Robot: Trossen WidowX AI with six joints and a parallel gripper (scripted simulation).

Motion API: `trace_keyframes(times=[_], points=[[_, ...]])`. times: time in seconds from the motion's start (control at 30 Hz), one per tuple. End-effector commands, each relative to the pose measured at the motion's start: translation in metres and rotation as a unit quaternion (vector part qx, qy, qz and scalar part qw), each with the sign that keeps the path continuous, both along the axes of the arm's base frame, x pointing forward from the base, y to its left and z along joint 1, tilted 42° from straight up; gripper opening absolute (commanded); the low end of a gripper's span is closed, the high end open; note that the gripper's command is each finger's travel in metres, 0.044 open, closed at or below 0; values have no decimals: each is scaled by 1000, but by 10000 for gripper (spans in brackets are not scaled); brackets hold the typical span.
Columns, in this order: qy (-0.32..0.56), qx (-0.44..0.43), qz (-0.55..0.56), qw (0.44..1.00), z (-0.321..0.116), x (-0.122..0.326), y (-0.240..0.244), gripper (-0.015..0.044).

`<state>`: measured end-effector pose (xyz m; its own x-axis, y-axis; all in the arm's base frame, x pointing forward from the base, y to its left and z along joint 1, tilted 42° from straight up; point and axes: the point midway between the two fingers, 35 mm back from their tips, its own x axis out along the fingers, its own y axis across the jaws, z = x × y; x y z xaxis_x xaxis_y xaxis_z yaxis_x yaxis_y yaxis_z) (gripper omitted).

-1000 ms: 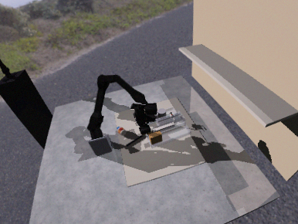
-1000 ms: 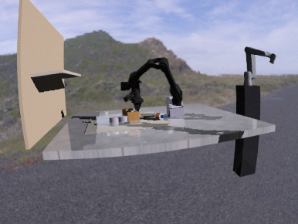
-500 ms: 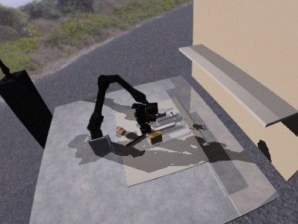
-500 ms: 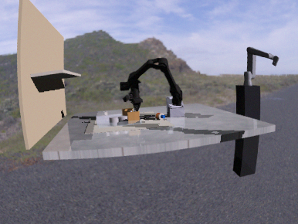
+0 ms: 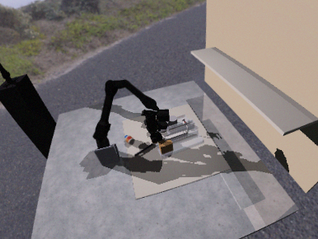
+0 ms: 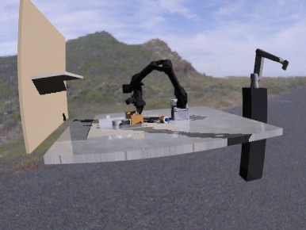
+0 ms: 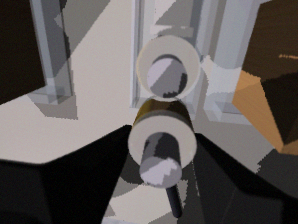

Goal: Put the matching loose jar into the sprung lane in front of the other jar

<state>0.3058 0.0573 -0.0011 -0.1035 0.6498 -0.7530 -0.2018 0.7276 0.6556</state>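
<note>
My gripper (image 5: 156,138) (image 6: 139,111) (image 7: 162,135) points down at the front end of the sprung lane and is shut on a jar. The held jar (image 7: 161,118) has an amber-brown body, a pale round lid and a grey knob. The lane (image 7: 134,65) has clear walls. Another jar (image 7: 167,75) with the same pale lid and grey knob stands between them, just beyond the held one. From above, the two line up closely; I cannot tell whether they touch. The held jar's base, the front stop and most of the pusher plate are hidden.
An orange-brown block (image 5: 166,147) (image 6: 136,120) (image 7: 257,107) stands beside the lanes. Another clear wall (image 7: 52,75) runs to the left in the wrist view. A thin dark bar (image 5: 145,149) and an orange, white and blue object (image 5: 128,139) (image 6: 164,119) lie nearer the arm base.
</note>
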Motion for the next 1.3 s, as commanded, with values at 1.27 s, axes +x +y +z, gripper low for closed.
trace_keyframes(times=[1.27], points=[[-9, 4, -1, 1000, 5, 20, 6, 0]])
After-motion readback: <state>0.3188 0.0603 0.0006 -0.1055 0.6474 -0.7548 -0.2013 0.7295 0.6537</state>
